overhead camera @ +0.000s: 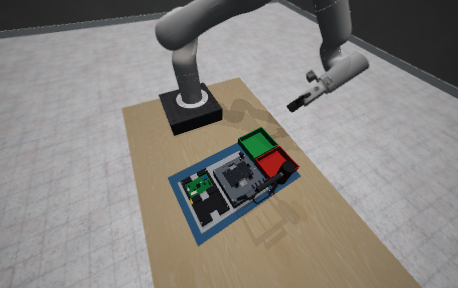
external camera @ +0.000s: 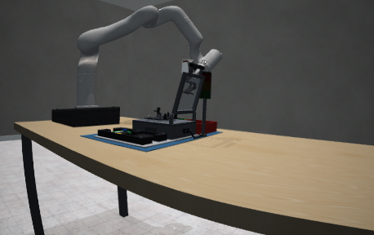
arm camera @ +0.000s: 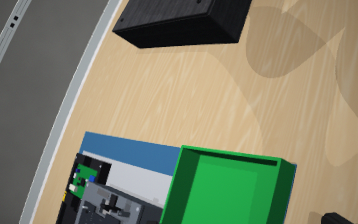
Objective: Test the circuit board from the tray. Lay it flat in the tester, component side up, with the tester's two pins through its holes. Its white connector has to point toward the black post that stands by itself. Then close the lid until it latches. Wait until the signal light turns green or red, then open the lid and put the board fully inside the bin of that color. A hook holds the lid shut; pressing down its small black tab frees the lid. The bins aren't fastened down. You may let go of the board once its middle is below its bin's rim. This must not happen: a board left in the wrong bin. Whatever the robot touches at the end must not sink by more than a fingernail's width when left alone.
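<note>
The green board [overhead camera: 199, 185] [arm camera: 83, 181] lies component side up in the black tray [overhead camera: 208, 212] [external camera: 141, 139]. The tester [overhead camera: 225, 190] [external camera: 163, 128] stands beside the tray; no board shows in it. Its framed lid [external camera: 179, 98] stands open, tilted back. The signal light [external camera: 207, 86] [overhead camera: 287, 168] shows dim red and green, with no clear glow. The green bin [overhead camera: 259, 144] [arm camera: 225, 192] and red bin [overhead camera: 274, 163] [external camera: 211, 126] show no board; the red bin is partly hidden. My gripper [overhead camera: 294, 105] is open and empty, high beyond the bins. Only one fingertip shows in the wrist view.
A blue mat [overhead camera: 199, 240] [external camera: 147, 148] lies under the tray and tester. The black arm base [overhead camera: 196, 118] [external camera: 86, 117] stands at the table's back. A small black upright part [overhead camera: 241, 156] [external camera: 158, 111] rises at the tester's back. A cable runs beside the light's post.
</note>
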`<state>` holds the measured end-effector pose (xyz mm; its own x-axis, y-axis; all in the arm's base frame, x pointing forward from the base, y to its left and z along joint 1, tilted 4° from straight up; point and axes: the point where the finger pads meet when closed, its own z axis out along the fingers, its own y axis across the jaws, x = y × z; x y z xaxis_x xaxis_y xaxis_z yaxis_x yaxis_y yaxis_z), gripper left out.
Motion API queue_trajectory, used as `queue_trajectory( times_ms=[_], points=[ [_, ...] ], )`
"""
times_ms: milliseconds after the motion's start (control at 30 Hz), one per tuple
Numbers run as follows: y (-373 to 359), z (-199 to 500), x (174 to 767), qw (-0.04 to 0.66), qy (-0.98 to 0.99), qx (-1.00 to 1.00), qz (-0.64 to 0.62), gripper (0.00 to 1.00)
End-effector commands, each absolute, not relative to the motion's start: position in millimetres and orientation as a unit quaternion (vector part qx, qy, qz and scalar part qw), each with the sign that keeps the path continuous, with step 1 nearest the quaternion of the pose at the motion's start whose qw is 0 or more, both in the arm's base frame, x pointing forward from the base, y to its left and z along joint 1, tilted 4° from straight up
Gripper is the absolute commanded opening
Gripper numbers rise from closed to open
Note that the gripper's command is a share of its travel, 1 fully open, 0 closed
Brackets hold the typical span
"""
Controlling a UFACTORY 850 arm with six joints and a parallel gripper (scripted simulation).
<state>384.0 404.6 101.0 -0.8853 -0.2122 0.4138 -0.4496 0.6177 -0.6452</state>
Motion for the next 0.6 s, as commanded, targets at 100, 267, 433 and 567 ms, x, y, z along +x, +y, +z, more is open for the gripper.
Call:
queue_trajectory(
  times_ms=[100,267,433,567],
  points=[
    [363,112,396,0.138,-0.911,0.113,0.371,1.00],
    [327,121,407,0.131,-0.926,0.050,0.351,1.00],
    [298,128,415,0.126,-0.934,0.000,0.334,1.00],
    [275,133,421,0.121,-0.939,-0.040,0.320,1.00]
  ],
)
